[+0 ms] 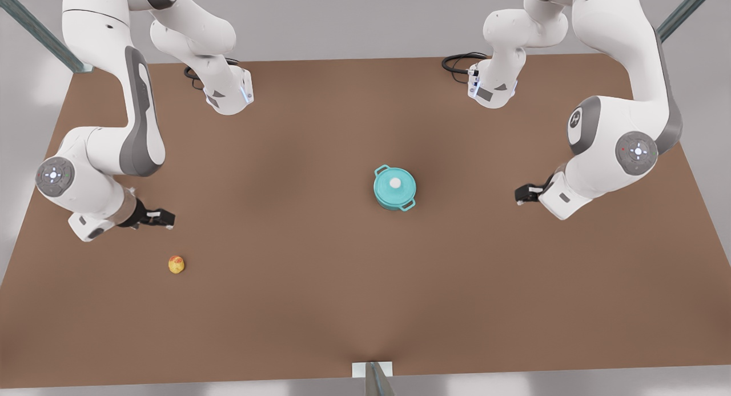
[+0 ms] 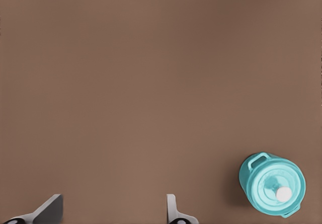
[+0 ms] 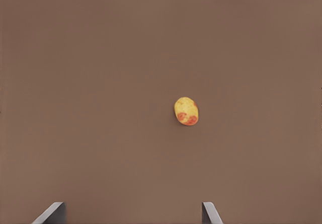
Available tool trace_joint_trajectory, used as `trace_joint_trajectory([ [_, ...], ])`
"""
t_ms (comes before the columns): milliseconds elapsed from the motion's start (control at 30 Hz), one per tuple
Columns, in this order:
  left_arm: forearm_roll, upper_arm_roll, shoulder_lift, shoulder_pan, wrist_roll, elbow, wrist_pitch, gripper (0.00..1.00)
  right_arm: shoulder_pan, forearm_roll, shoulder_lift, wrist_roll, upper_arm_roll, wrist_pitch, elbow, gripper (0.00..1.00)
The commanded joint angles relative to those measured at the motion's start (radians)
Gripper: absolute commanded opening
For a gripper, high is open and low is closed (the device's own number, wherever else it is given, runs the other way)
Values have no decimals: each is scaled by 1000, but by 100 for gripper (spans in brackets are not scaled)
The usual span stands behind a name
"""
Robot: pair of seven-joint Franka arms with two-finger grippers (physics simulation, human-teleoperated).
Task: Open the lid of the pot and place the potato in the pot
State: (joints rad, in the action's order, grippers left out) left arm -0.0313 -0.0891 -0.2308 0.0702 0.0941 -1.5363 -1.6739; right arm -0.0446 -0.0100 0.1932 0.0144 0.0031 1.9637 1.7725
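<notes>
The teal pot (image 1: 390, 205) stands right of the table's middle in the front view, with the pot lid (image 1: 394, 186) and its white knob resting on it. The potato (image 1: 176, 264) lies alone near the front view's left. My left gripper (image 1: 521, 194) hovers open at the front view's right, well apart from the pot. In the left wrist view its fingertips (image 2: 50, 210) frame bare table, with the pot (image 2: 246, 176) and lid (image 2: 274, 186) off to one side. My right gripper (image 1: 167, 218) is open just behind the potato (image 3: 186, 111), which the right wrist view shows ahead of the fingers (image 3: 210, 213).
The brown table (image 1: 297, 304) ends close to both arm bases at the far edge. Black cables (image 1: 460, 62) lie at its far edge. A small white bracket (image 1: 371, 369) sits at the middle of the near edge.
</notes>
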Motion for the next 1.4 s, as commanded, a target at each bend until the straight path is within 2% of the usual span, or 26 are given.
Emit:
trace_joint_trajectory([
  [0,1,-1,-1,0,3,1,-67,100,0,-1,-1,1,0,96,-1,100],
  [100,8,-8,-15,28,-2,5,-63,100,2,-2,17,4,0,89,-1,100],
  [133,59,-8,-19,138,65,7,-47,100,3,-2,32,9,0,76,1,100],
  [233,1,-52,-21,381,633,-30,-78,100,66,-2,80,29,1,30,-1,100],
  [300,-28,-52,-41,494,917,-90,-220,100,57,-1,83,171,-8,-31,-8,100],
  [367,-50,-52,-91,534,986,-100,-254,100,-12,1,161,398,-9,67,-7,100],
  [467,-41,-52,-163,611,1181,-102,-394,100,-3,-100,203,417,-5,150,2,100],
  [567,44,-50,-226,619,1164,-105,-432,100,2,-104,227,434,-5,185,2,100],
  [667,37,-49,-211,531,868,-186,-478,100,-3,-165,270,447,-6,238,-5,100],
  [767,44,-47,-223,523,846,-286,-607,100,-14,-180,325,455,-8,259,-33,100],
  [1100,60,-47,-228,585,868,-343,-613,100,-44,-189,456,469,-11,506,-10,100],
  [1367,93,-46,-259,588,871,-364,-650,100,-101,-176,473,504,-5,535,7,100],
])
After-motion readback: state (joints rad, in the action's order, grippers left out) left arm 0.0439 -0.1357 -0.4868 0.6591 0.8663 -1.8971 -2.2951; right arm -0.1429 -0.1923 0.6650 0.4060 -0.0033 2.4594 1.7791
